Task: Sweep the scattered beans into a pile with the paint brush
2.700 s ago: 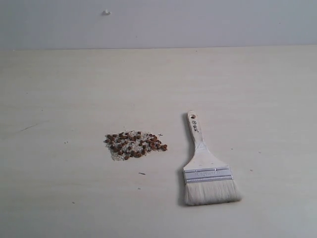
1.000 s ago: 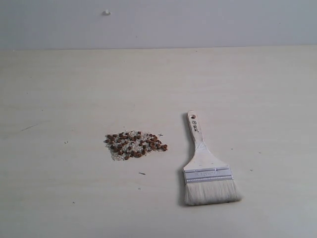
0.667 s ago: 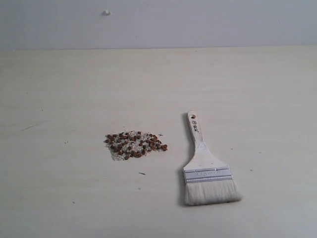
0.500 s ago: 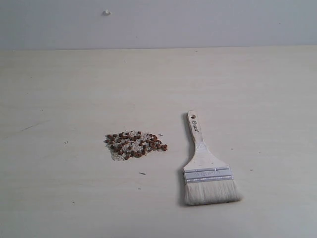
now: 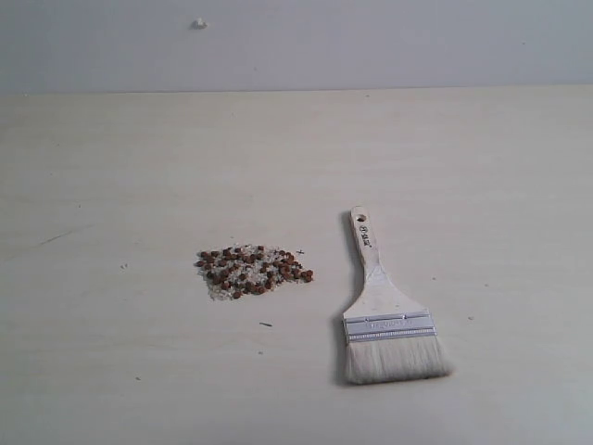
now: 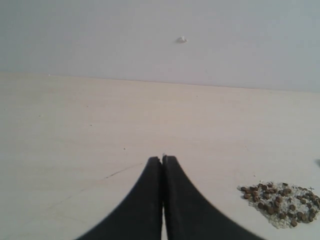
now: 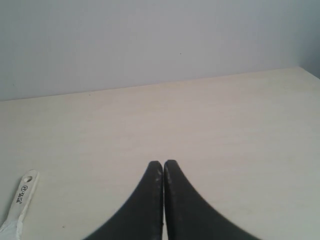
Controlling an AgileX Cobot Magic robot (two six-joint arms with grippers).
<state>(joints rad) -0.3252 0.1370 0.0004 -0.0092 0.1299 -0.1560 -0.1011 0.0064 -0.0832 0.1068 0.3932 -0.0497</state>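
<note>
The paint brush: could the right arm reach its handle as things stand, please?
Probably yes. The paint brush lies flat on the table with nothing over its handle, and the beans sit apart. The right gripper is shut, so it would need to open first.

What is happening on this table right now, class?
Nothing is being handled right now. The paint brush lies flat on the table, right of the beans in the exterior view; these sit in one small loose cluster. The left gripper and right gripper are both shut, holding nothing, neither touching the brush.
</note>
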